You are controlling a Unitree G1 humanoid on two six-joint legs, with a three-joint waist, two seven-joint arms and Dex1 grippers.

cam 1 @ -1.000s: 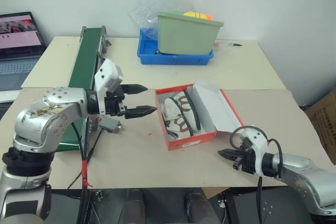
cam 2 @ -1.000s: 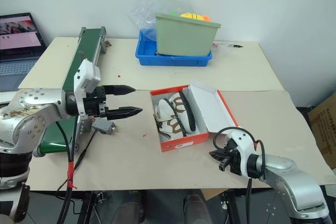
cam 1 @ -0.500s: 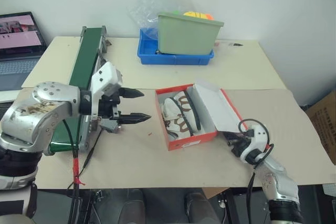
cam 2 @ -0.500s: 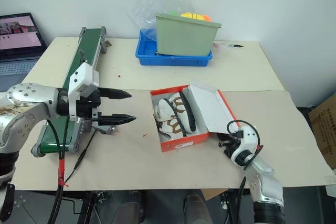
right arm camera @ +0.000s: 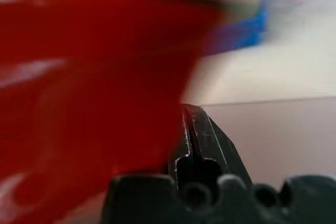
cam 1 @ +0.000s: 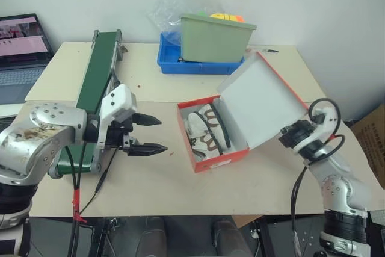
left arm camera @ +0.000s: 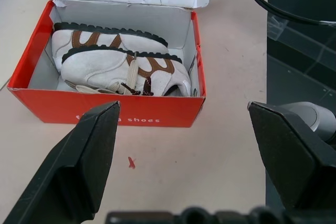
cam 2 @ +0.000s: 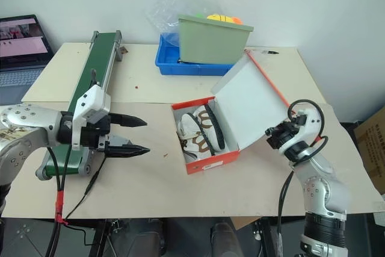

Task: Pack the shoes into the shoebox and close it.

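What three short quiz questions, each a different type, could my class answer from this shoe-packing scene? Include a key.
1. True or false: both shoes already lie inside the shoebox.
2. Multiple choice: the lid is A) flat on the table, B) raised at a slant, C) fully closed.
3. Fill in: the right gripper is under the lid with its fingers ___, while the left gripper stands open beside the box.

Key
1. True: the left wrist view shows the pair side by side in the box.
2. B: the lid's white inside faces the shoes, over the right gripper.
3. Shut.
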